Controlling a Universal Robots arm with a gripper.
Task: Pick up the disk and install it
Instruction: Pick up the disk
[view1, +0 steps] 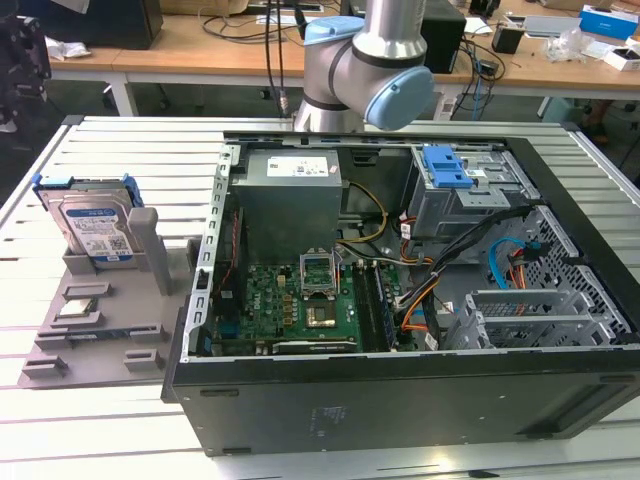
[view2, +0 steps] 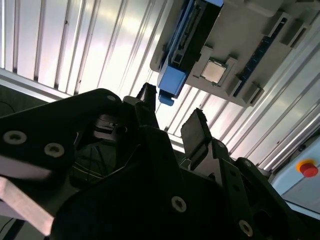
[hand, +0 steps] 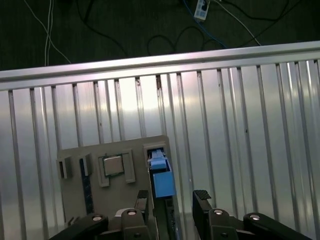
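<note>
Disk (view1: 95, 222) stands on edge in a grey holder (view1: 110, 305) at the exterior view's left, on the slatted metal counter (view1: 130, 150), apart from the open PC case (view1: 400, 400). Arm (view1: 365, 60) rises behind the case. In both wrist views the jaws are spread, w/ black fingers (hand: 201, 200) (view2: 197, 130) hanging above the disk's blue frame, clear of it. Small square chip (hand: 113, 165) lies in the holder just beside the disk. Grey cage w/ blue latch (view1: 447, 168) sits inside the case, far side.
</note>
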